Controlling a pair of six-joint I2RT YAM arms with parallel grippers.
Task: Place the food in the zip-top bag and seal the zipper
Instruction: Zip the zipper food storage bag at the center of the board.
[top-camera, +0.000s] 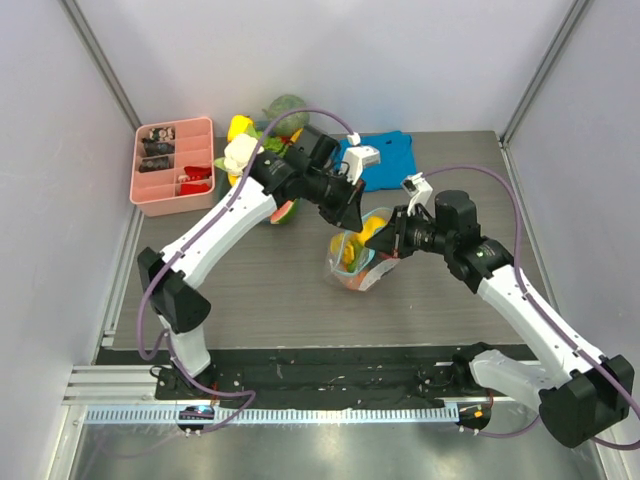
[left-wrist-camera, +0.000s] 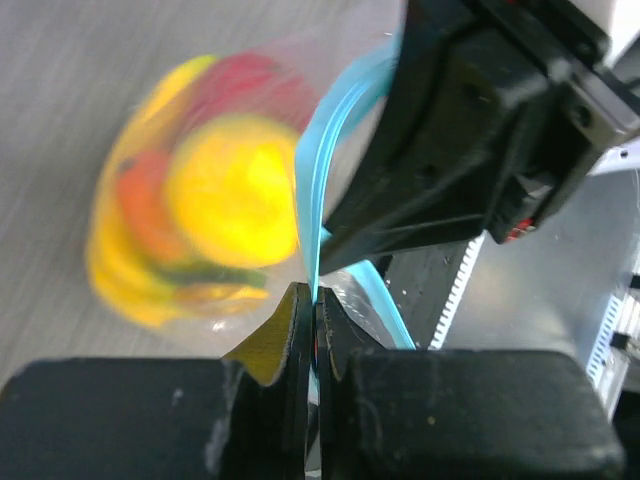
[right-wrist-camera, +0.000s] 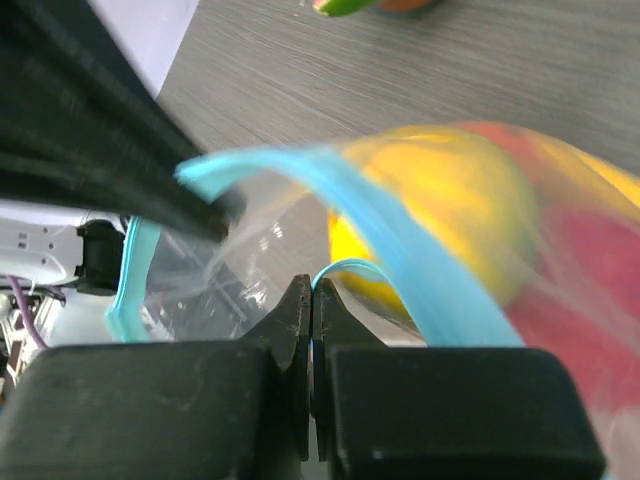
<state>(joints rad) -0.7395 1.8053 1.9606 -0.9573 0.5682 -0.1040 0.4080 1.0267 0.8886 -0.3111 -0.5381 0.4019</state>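
Note:
The clear zip-top bag (top-camera: 358, 258) hangs between my two grippers above the table's middle, with yellow, orange and red toy fruits (top-camera: 352, 250) inside. My left gripper (top-camera: 354, 216) is shut on the blue-teal zipper strip (left-wrist-camera: 318, 190) on one side of the bag's open mouth. My right gripper (top-camera: 392, 240) is shut on the strip (right-wrist-camera: 400, 230) on the opposite side of the mouth. In the left wrist view the fruits (left-wrist-camera: 215, 190) show blurred through the plastic. In the right wrist view the fruits (right-wrist-camera: 470, 190) fill the bag below the strip.
A pink divided tray (top-camera: 173, 165) stands at the back left. A white cauliflower (top-camera: 240, 154), a watermelon slice (top-camera: 285, 211) and other toy food lie beside it. A folded blue cloth (top-camera: 392, 156) lies at the back, behind the bag.

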